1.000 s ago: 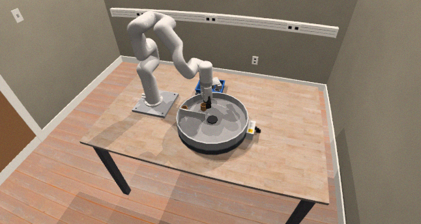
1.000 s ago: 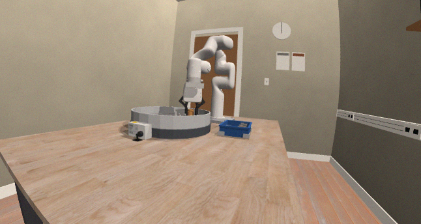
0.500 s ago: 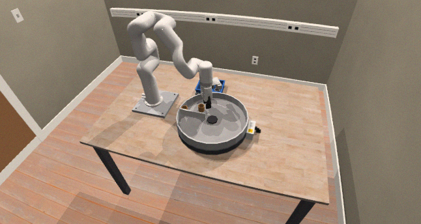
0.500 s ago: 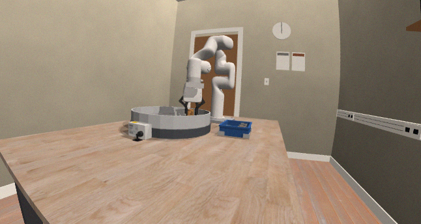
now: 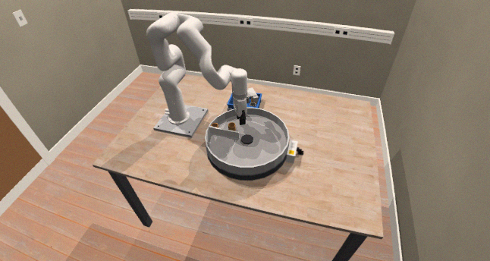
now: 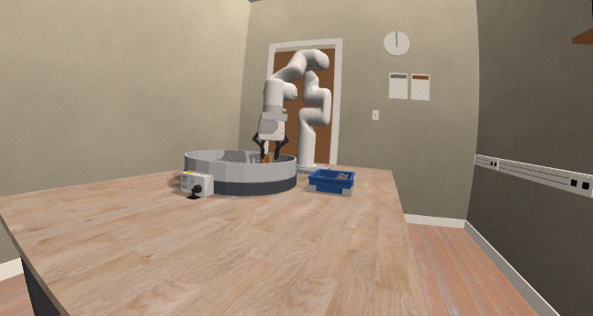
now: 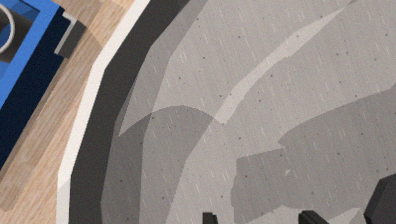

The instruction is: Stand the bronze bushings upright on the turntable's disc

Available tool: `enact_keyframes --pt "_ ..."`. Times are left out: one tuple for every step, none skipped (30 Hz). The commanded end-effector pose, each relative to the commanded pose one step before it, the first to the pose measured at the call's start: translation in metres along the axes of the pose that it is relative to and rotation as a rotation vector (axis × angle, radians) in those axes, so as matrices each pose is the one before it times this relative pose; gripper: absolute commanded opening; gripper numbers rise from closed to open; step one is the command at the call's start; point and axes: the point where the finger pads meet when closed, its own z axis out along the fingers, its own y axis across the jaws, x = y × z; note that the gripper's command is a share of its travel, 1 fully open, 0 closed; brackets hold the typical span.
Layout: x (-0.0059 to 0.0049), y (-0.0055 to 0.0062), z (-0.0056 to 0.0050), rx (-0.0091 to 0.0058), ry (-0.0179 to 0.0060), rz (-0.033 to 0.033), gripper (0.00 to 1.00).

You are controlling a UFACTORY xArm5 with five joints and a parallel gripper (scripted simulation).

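Observation:
Two bronze bushings stand on the turntable's grey disc [image 5: 265,144] [image 7: 280,75] at its far left. One bronze bushing [image 5: 215,125] is near the rim. The other bronze bushing [image 5: 232,127] [image 6: 266,158] stands just beside my fingers. My gripper [image 5: 241,121] [image 6: 270,153] [image 7: 260,220] hangs low over the disc's rear part, half open, with nothing between the fingertips in the wrist view. The black hub [image 5: 246,139] sits at the disc's centre, apart from both bushings. The blue crate [image 5: 259,97] [image 6: 331,183] [image 7: 22,55] stands behind the turntable, with a steel bushing [image 7: 1,28] partly in view inside it.
The turntable has a raised white rim [image 5: 282,134] [image 6: 239,165] and a light bar [image 5: 224,135] running from the rim toward the hub. A small white control box [image 5: 292,150] [image 6: 196,183] sits against the turntable. The arm's base plate [image 5: 178,123] is at the left.

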Motion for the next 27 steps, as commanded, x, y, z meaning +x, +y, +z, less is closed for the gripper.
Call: enact_keyframes --pt "0.00078 0.00079 -0.02352 -0.00196 0.00277 0.0 0.49" --pt "0.00001 0.00006 -0.00432 0.0 0.0 0.0 0.49" --pt "-0.00002 0.00002 -0.0038 0.0 0.0 0.0 0.49" --pt "0.00002 0.00005 -0.00314 0.0 0.0 0.0 0.49" --pt "0.0 0.00002 -0.00241 0.0 0.0 0.0 0.49" --pt "-0.00001 0.00001 -0.00166 0.0 0.0 0.0 0.49" --pt "-0.00001 0.0 -0.00096 0.0 0.0 0.0 0.49" --pt "0.0 0.0 0.0 0.0 0.0 0.0 0.49" --pt "0.0 0.0 0.0 0.0 0.0 0.0 0.49" --pt "0.0 0.0 -0.00039 0.0 0.0 0.0 0.49" --pt "0.0 0.0 -0.00006 0.0 0.0 0.0 0.49" --pt "0.0 0.0 0.0 0.0 0.0 0.0 0.49" --pt "0.0 0.0 0.0 0.0 0.0 0.0 0.49" --pt "0.0 0.0 0.0 0.0 0.0 0.0 0.49" --pt "0.0 0.0 0.0 0.0 0.0 0.0 0.49" --pt "0.0 0.0 0.0 0.0 0.0 0.0 0.49" --pt "0.0 0.0 0.0 0.0 0.0 0.0 0.49" --pt "0.0 0.0 0.0 0.0 0.0 0.0 0.49" --pt "0.0 0.0 0.0 0.0 0.0 0.0 0.49" --pt "0.0 0.0 0.0 0.0 0.0 0.0 0.49" --pt "0.0 0.0 0.0 0.0 0.0 0.0 0.49" --pt "0.0 0.0 0.0 0.0 0.0 0.0 0.49" --pt "0.0 0.0 0.0 0.0 0.0 0.0 0.49" --pt "0.0 0.0 0.0 0.0 0.0 0.0 0.49" --pt "0.0 0.0 0.0 0.0 0.0 0.0 0.49" --pt "0.0 0.0 0.0 0.0 0.0 0.0 0.49" --pt "0.0 0.0 0.0 0.0 0.0 0.0 0.49"
